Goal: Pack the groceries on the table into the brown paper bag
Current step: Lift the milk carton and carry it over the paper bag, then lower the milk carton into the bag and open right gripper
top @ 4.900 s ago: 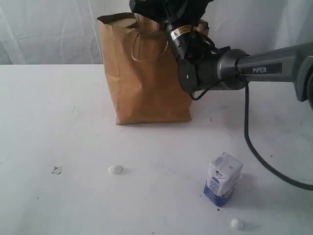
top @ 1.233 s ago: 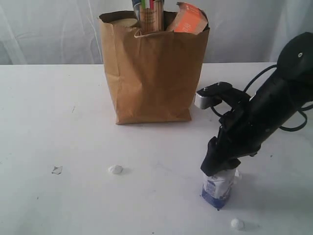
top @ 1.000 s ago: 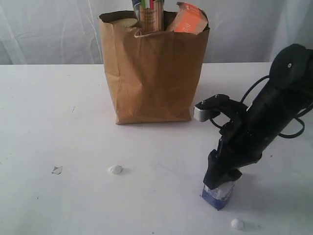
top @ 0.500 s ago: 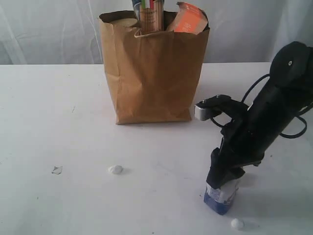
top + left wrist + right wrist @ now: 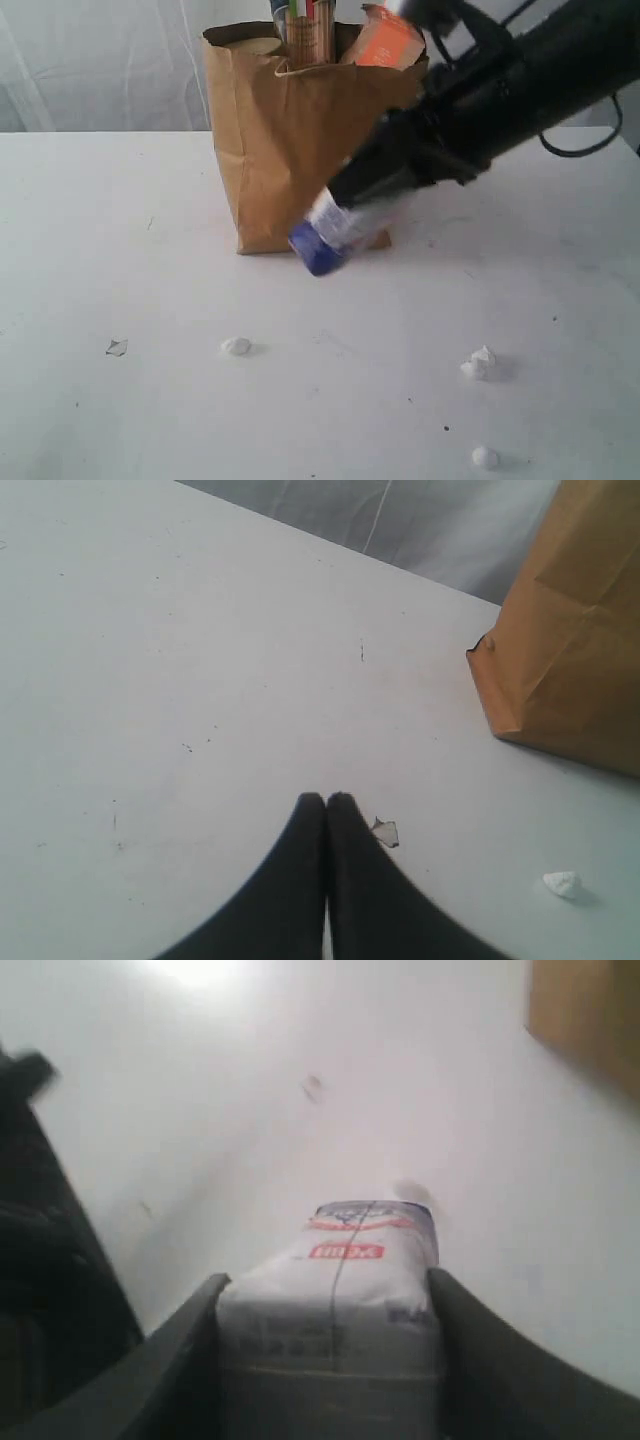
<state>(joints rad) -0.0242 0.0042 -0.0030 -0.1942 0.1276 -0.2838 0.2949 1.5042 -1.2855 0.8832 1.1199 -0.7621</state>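
The small white-blue carton (image 5: 328,233) hangs tilted in the air in front of the brown paper bag (image 5: 300,160), above the table (image 5: 150,400). My right gripper (image 5: 362,200) is shut on the carton (image 5: 345,1290), one finger on each side of it. The bag stands upright at the back. A spaghetti packet (image 5: 305,28) and the orange-labelled pouch (image 5: 388,40) stick out of its top. My left gripper (image 5: 326,798) is shut and empty, over the table (image 5: 150,680), with a corner of the bag (image 5: 565,650) off to one side. The jars are hidden.
Small white crumbs (image 5: 237,346) (image 5: 478,362) (image 5: 485,457) and a clear scrap (image 5: 117,347) lie on the front of the table. The scrap (image 5: 385,831) sits well below my left fingertips. A white curtain hangs behind the bag.
My right gripper has lifted the carton off the front right of the table and swung it up and left, in front of the bag. A white crumb shows where the carton stood.
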